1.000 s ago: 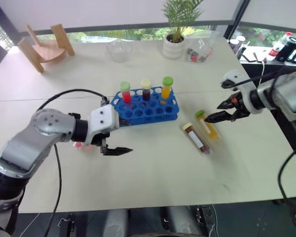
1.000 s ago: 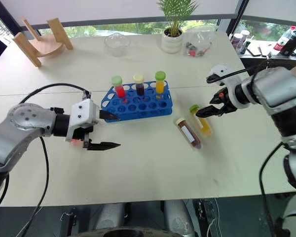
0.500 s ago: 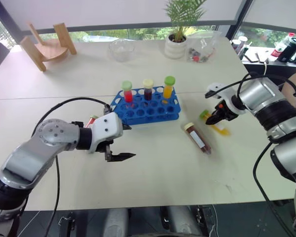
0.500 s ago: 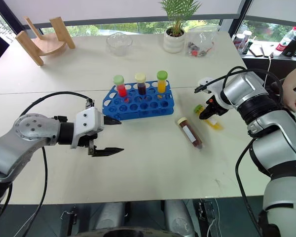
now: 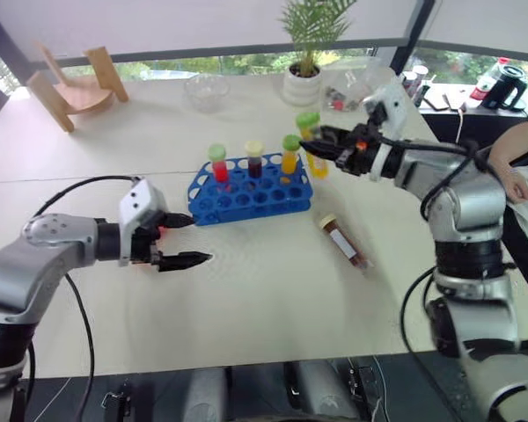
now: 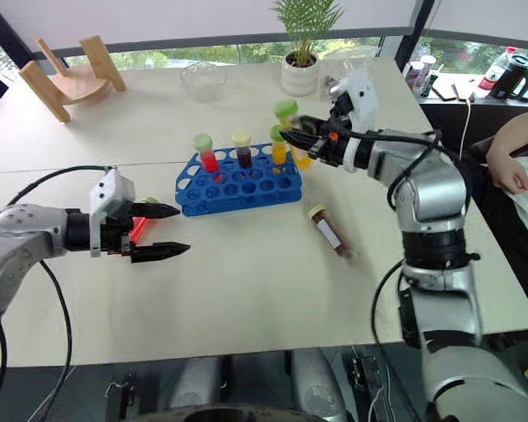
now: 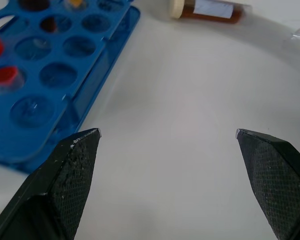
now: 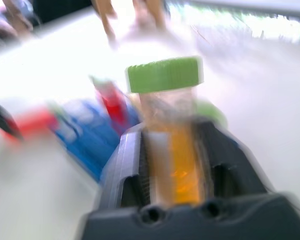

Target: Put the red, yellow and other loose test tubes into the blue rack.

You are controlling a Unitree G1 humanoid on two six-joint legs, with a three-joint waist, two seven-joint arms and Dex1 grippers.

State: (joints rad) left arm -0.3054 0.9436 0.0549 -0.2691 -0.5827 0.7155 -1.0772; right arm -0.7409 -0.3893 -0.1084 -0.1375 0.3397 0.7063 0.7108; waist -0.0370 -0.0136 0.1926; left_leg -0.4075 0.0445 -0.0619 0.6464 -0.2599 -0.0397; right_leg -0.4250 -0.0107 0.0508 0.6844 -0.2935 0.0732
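Two black fingers of the right gripper (image 6: 292, 138) are pinched on the yellow-liquid tube (image 6: 292, 132), which is held upright with its green cap on top, in the air above the right end of the blue rack (image 6: 238, 182). In the right wrist view the same tube (image 8: 171, 140) is seen standing between the gripper's pads, cap uppermost.

The left gripper (image 6: 165, 230) is held spread wide, with nothing between its fingers, low over the white table (image 6: 246, 290) just off the rack's left end. A red tube with a green cap (image 6: 139, 227) is seen lying on the table close by this gripper, partly hidden by its fingers.

Three tubes are stood in the back row of the rack: a red-liquid tube with a green cap (image 6: 204, 151), a dark tube with a cream cap (image 6: 242, 148) and an orange-liquid tube with a green cap (image 6: 279, 145).

The dark brown tube with a cream cap and white label (image 6: 326, 232) is laid on its side on the table, to the right of the rack and apart from it.

At the far side of the table a wooden stand (image 6: 66, 75), a clear glass bowl (image 6: 202, 77) and a potted plant (image 6: 301, 44) are set.
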